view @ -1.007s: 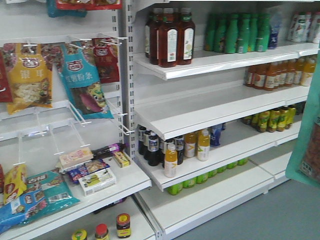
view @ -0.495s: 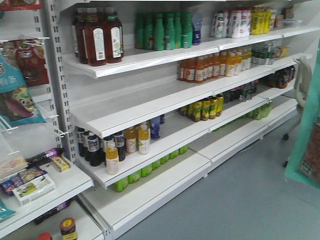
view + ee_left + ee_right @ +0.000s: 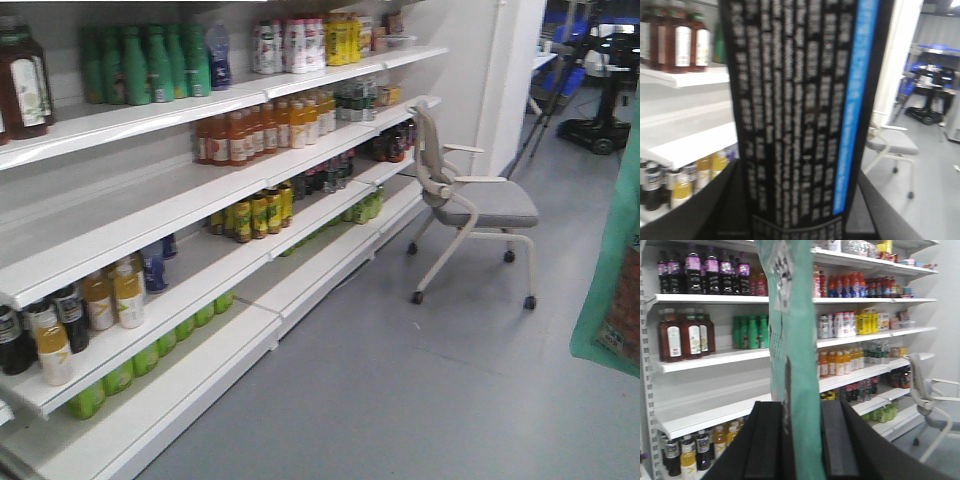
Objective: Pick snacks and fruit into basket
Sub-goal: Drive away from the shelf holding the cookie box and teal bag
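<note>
Teal plastic filled the middle of the right wrist view. The right claw [image 3: 800, 412] was closed narrow on a teal pouch [image 3: 792, 340], with its two black fingers [image 3: 765, 440] pressed against either face. The pouch rose upright from between them. In the front view it hung at the right edge, above the grey floor [image 3: 400, 400]. The left claw [image 3: 797, 172] gripped a black pouch [image 3: 795, 100] with white lettering and a blue stripe. This pouch stood upright between the dark fingers [image 3: 705, 210] and blocked most of that view. Beyond both claws ran white shelves [image 3: 150, 230] stocked with bottles [image 3: 250, 135]. A grey chair [image 3: 480, 200] stood on the floor near the shelves' far end.
</note>
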`<state>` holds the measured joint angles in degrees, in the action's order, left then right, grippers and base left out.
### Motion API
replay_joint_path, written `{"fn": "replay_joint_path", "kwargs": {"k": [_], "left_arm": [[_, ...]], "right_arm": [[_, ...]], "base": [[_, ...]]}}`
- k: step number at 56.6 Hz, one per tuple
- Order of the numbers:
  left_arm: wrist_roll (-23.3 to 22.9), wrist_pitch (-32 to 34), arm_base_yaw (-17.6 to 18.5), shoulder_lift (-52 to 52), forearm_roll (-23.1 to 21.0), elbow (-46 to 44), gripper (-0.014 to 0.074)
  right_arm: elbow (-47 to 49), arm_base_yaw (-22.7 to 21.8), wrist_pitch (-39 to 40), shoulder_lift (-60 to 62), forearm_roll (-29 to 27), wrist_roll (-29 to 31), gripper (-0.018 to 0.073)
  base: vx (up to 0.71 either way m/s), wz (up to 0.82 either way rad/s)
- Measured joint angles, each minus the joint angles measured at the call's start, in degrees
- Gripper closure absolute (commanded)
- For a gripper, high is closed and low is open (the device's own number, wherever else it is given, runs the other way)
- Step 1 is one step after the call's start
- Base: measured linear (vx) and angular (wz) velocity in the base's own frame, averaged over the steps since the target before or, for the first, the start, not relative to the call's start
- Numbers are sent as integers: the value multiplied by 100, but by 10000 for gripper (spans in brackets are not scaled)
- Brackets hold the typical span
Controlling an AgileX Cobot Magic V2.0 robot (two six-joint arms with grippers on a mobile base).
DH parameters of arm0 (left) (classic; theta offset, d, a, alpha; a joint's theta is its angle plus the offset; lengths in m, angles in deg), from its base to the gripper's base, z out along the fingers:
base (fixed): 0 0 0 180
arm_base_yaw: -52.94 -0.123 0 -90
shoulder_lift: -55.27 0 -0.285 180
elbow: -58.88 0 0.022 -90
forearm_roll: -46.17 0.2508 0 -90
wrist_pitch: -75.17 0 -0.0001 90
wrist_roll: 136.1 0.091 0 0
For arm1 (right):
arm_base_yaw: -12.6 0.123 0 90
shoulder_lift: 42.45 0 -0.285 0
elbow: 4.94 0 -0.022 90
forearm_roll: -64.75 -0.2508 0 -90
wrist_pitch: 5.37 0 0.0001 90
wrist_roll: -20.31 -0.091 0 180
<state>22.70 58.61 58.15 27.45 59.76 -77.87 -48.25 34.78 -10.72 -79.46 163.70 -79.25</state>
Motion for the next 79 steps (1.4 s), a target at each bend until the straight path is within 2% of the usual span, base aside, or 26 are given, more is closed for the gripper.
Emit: {"fn": "replay_joint_path", "kwargs": {"k": [79], "left_arm": [[0,0,0,0,0,0,594]], "right_arm": [[0,0,-5,0,0,0,568]], "base": [[16,-57]]}}
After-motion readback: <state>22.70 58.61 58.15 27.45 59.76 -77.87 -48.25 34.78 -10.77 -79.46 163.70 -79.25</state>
